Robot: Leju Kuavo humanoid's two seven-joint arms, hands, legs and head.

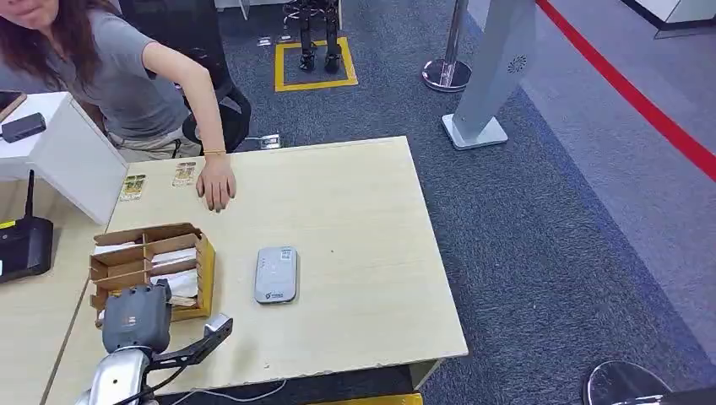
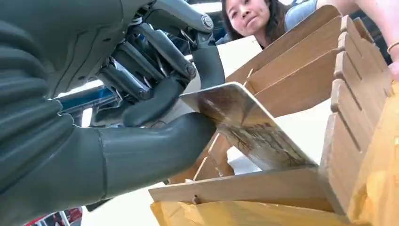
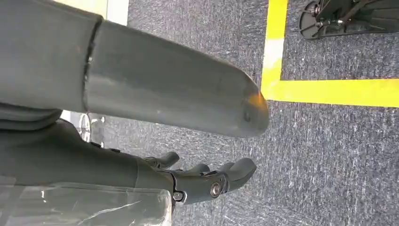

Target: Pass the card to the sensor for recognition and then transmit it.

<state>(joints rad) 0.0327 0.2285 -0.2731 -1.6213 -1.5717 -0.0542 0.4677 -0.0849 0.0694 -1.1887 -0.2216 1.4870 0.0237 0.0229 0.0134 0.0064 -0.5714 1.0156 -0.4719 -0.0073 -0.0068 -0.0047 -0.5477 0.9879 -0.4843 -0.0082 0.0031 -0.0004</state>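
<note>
Left hand pinches glossy printed card at slotted wooden card box; right hand hangs empty, fingers loosely curled. Grey flat sensor pad scan and handover remain.

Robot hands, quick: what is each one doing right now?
Left hand: pinching a card over the wooden box.
Right hand: holding nothing, fingers apart, hanging over the carpet.

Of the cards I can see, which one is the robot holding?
The card pinched by the left hand above the wooden box; two other cards lie flat near the person's hand.
</note>
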